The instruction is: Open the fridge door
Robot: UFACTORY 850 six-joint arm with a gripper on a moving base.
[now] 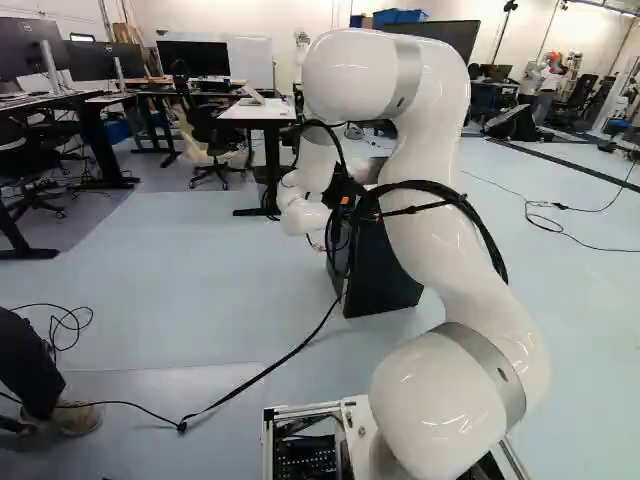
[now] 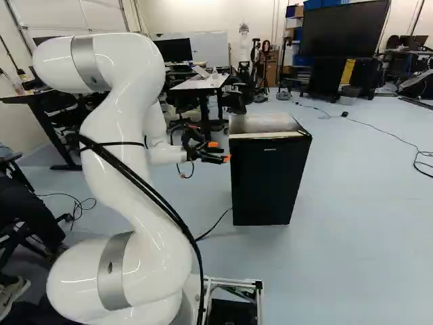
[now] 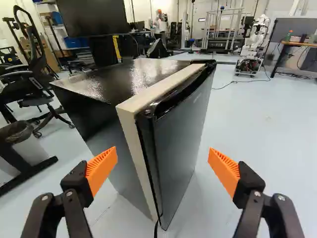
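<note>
One fridge, black, stood upright on the floor. Its door looked shut. Claw: spread wide, holding nothing, near the fridge's upper part, with the door's upright edge ahead, between the lines of its two orange pads. No contact visible in the wrist view.

Step judged: lining up on the door edge before a pull.

Risks noted:
(a) Pale strip lay between cabinet and door panel. A grip set too deep would probably have caught the cabinet too, so a pull would have dragged or tipped the whole fridge.
(b) A grip too shallow would likely have slid off the smooth panel; the dark groove along the door's top seemed the better hold.
(c) Hinge side could not be told. A pull at the hinge edge would have strained the door without opening it.
(d) Advancing off-centre, one pad could have struck the panel or side wall and turned the fridge.
(e) Thin black cable ran across the floor to the fridge's foot; a moving base might have snagged it.
</note>
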